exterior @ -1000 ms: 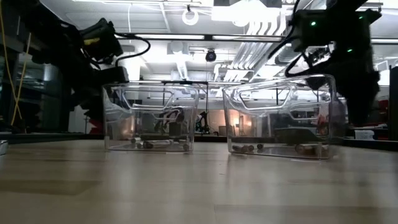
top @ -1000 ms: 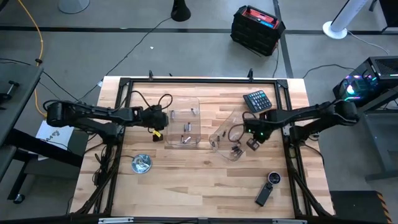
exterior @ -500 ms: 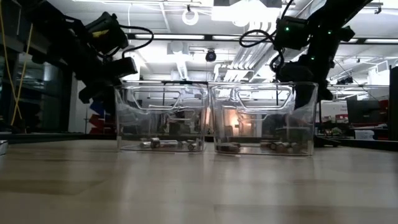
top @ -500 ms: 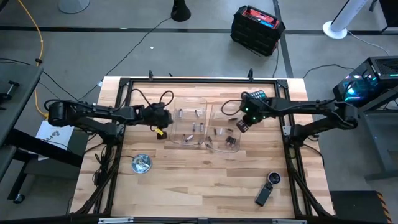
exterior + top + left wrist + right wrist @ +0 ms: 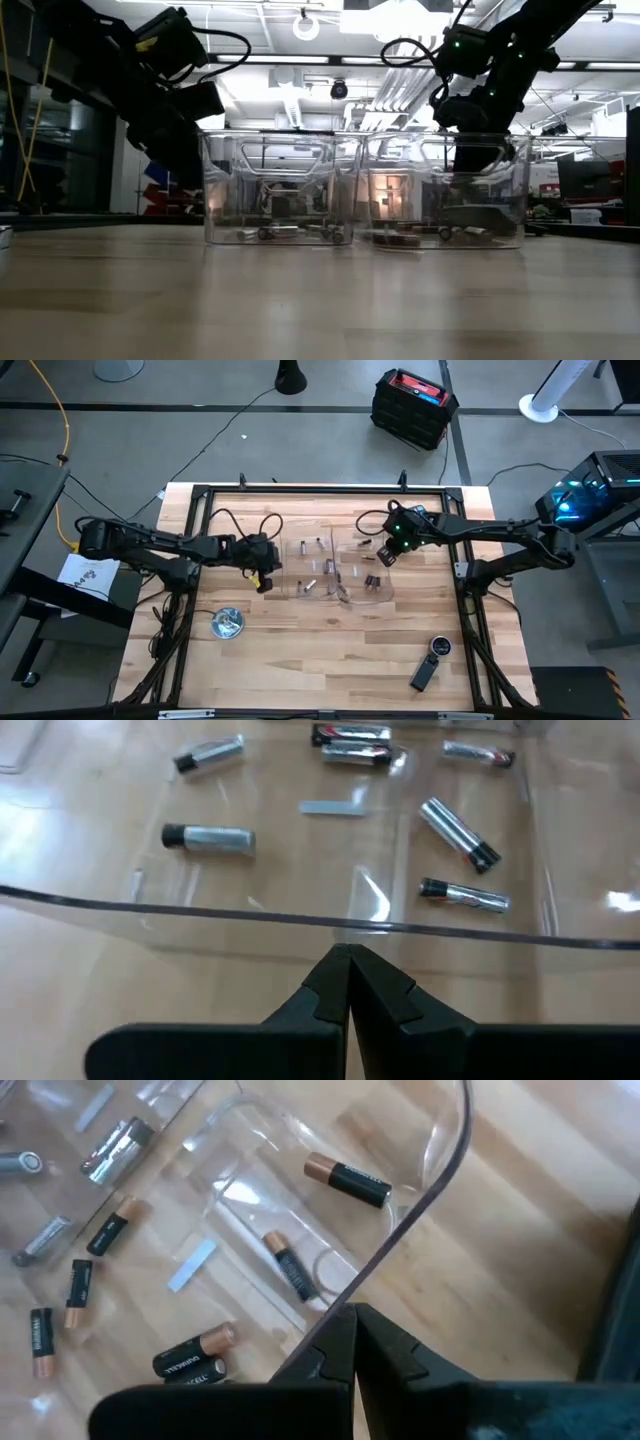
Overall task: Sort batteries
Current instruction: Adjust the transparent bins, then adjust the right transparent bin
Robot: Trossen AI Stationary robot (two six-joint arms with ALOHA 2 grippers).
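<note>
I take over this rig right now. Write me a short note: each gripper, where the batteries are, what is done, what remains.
Left gripper: shut, at the outer wall of the left clear tray.
Right gripper: shut, at the outer wall of the right clear tray.
Batteries: silvery ones lie in the left tray, dark and copper ones in the right tray.
Done: trays stand side by side at mid-table, no loose battery visible on the table.
Left: check the sorting; back the arms away.
</note>
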